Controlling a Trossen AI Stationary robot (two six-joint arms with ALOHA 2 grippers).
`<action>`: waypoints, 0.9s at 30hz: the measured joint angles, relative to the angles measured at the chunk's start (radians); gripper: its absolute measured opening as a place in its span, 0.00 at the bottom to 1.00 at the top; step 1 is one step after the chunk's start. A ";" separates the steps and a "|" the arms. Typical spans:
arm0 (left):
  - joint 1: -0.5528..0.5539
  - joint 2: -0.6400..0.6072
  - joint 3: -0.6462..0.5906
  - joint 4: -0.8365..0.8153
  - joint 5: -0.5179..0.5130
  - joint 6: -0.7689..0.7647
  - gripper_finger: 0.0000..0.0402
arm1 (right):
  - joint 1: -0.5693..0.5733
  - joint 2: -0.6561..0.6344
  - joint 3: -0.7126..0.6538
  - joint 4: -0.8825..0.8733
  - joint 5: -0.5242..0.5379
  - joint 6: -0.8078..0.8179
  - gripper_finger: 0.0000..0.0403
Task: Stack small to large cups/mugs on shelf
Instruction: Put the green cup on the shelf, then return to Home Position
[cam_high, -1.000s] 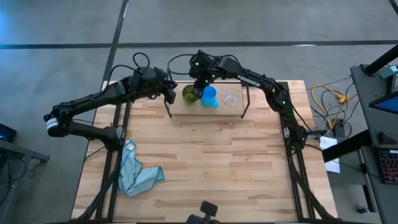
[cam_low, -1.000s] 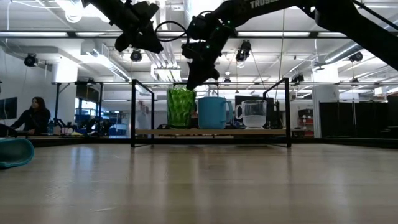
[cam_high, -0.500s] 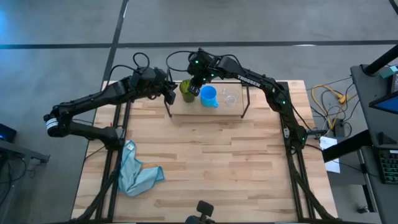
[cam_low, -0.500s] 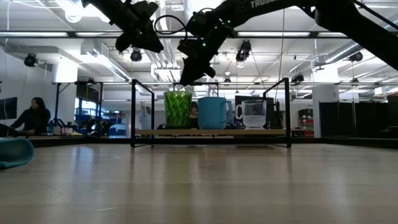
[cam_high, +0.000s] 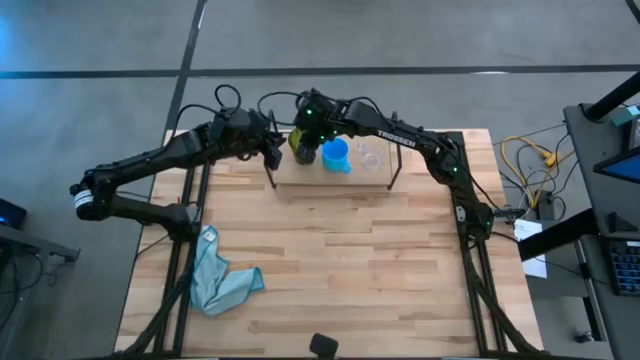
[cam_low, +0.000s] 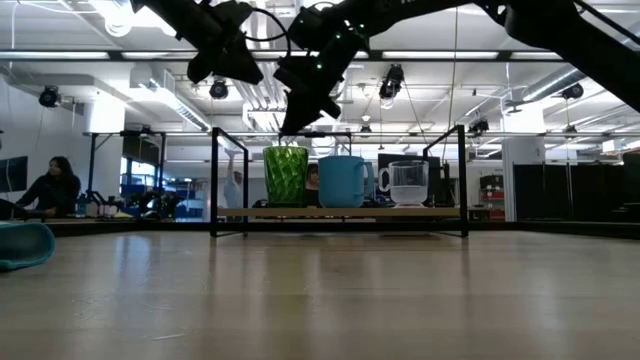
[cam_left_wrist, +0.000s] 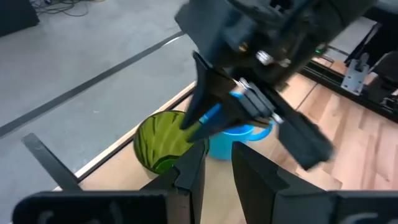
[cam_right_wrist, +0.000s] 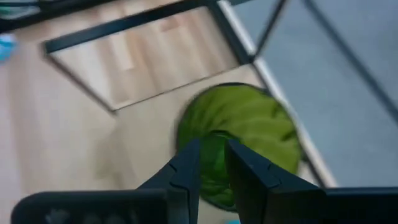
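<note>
Three cups stand in a row on the low wood shelf (cam_low: 440, 212), which also shows in the high view (cam_high: 310, 176). They are the dark green patterned cup (cam_low: 286, 176) at the left, the blue mug (cam_low: 345, 181) in the middle and the clear cup (cam_low: 408, 183) at the right. My right gripper (cam_low: 290, 125) hangs just above the green cup's rim, fingers a little apart and pointing down at the cup's mouth (cam_right_wrist: 239, 130), touching nothing. My left gripper (cam_high: 274, 150) waits slightly open beside the shelf's left end, higher than the cups (cam_low: 235, 72).
The shelf's black wire end frames (cam_low: 213, 180) (cam_low: 463, 180) rise beside the cups. A light blue cloth (cam_high: 222, 280) lies at the table's near left. There is bare tabletop in front of the shelf. A person sits far off in the room (cam_low: 55, 185).
My right gripper has come up off the green cup's rim and moved a little toward the table's left edge. The green cup has shifted slightly left along the shelf, settled down, and now stands upright by itself.
</note>
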 joint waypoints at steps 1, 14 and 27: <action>0.000 -0.002 0.000 0.000 0.004 0.000 0.16 | 0.001 0.000 0.000 0.004 0.021 0.000 0.17; -0.002 -0.018 0.000 0.000 0.087 -0.001 0.10 | 0.052 -0.028 0.000 -0.023 -0.052 0.108 0.02; -0.010 -0.226 -0.001 0.001 0.291 -0.007 0.01 | 0.201 -0.275 0.000 -0.301 -0.047 0.148 0.02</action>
